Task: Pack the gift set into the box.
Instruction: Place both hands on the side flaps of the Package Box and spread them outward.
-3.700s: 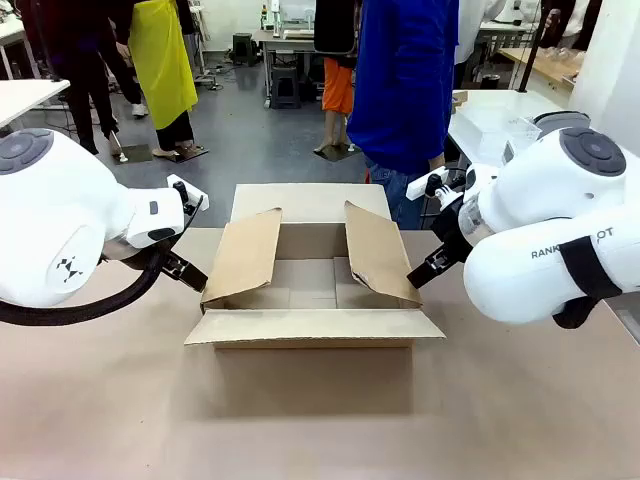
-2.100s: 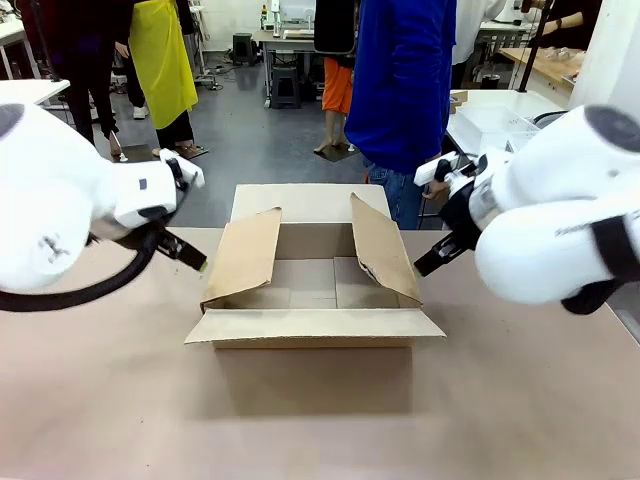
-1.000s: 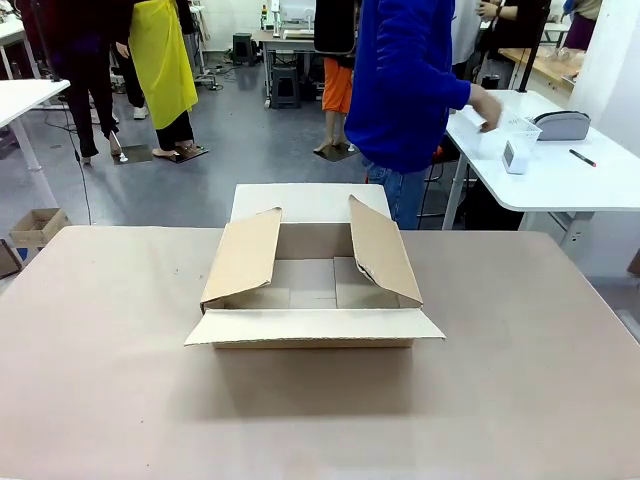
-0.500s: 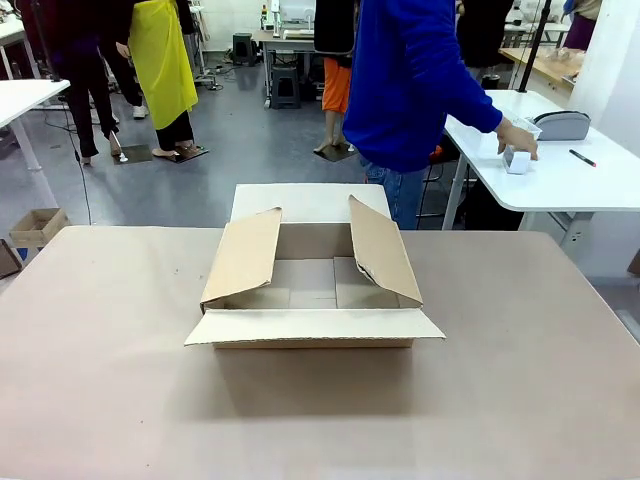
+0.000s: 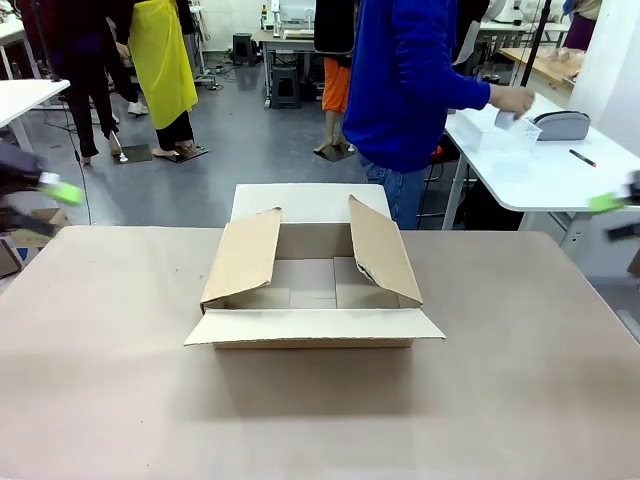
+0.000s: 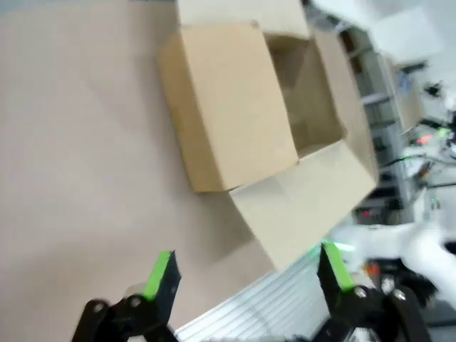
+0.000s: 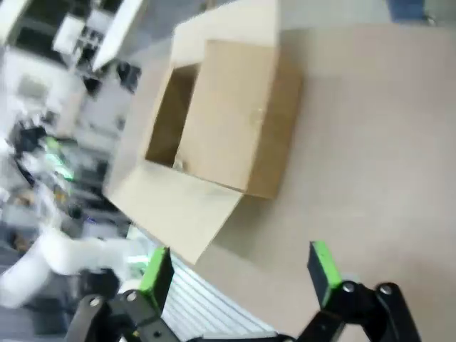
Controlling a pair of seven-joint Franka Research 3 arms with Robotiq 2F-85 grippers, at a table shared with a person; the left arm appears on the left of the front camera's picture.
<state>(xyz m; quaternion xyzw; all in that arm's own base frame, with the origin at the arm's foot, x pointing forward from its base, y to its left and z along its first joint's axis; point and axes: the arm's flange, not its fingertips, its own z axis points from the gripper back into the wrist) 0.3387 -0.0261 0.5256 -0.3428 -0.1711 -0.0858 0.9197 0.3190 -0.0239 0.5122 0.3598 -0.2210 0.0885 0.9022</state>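
While the left jaws and right jaws gape empty, the box lies lengthwise left-to-right, mouth upward.

Matt brown cardboard box

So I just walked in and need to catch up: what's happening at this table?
The box sits open in the middle of the table, with nothing packed in it yet. The left gripper and right gripper are out at the sides, both open and empty. The person faces a side table, one hand at a white tray beside a grey pouch.
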